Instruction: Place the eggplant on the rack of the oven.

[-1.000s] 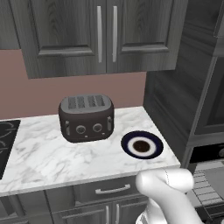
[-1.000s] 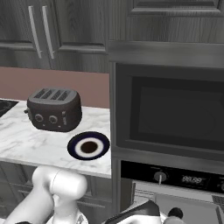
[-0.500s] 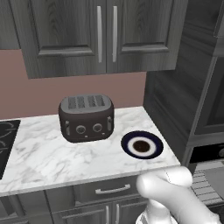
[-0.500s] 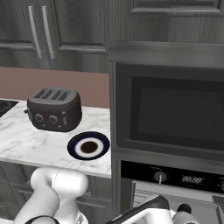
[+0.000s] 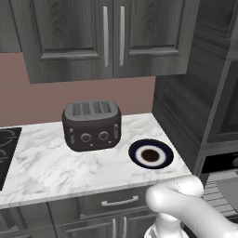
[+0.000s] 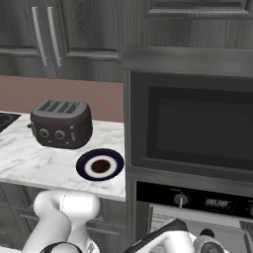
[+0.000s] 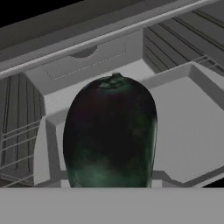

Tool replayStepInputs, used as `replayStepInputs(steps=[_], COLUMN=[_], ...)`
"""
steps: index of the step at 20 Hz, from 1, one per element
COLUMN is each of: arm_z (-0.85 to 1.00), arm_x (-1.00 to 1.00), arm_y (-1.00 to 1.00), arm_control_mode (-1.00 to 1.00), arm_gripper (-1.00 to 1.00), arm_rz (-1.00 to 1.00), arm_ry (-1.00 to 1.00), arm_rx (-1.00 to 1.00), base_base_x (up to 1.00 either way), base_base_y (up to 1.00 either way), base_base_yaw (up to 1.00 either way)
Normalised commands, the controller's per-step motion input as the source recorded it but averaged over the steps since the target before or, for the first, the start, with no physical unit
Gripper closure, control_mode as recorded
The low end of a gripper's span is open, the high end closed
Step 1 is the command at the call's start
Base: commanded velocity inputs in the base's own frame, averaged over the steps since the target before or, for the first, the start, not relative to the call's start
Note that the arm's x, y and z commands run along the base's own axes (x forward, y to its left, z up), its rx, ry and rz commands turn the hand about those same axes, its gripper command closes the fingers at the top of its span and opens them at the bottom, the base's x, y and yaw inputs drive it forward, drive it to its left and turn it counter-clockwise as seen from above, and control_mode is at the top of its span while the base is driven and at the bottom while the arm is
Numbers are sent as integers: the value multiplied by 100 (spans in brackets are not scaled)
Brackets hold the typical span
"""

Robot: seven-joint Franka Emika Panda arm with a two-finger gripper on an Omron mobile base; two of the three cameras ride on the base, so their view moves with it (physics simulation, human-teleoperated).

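In the hand view the eggplant, glossy dark purple-black with a greenish sheen low on its skin and its stem end pointing away from the camera, stands right in front of the lens and hides the finger tips, so I cannot tell whether the fingers are clenched on it or released. Beyond it lies the inside of the oven: a pale back wall with a dashed rectangular outline, ribbed side walls, and the rack spread below and around the eggplant as a light-grey frame with thin wires showing at the left side; whether the eggplant touches the rack cannot be told. In the right base view the oven's control panel with a knob and a lit display sits under a built-in microwave set in dark wood panels, and the arm reaches low toward the opening at the bottom edge. On the marble counter a dark four-slot toaster stands near the back edge, and a blue-rimmed plate with a dark brown centre lies near the counter's right edge, apart from the toaster. At the counter's left edge is part of a black cooktop. Grey wall cabinets with two long handles hang above.
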Motion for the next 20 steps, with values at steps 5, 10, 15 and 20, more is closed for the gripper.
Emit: replayStepInputs(steps=[5,10,15,20], arm_z=[-37,-23,-21,-28], arm_x=[26,9,2,8], arm_y=[0,0,0,0], arm_control_mode=[-100,-100,-100,-100], arm_gripper=[100,100,100,100], arm_rz=[0,0,0,0], arm_ry=[3,1,2,6], arm_rx=[-3,0,0,0], base_base_x=[0,0,0,0], base_base_y=[0,0,0,0], base_base_yaw=[0,0,0,0])
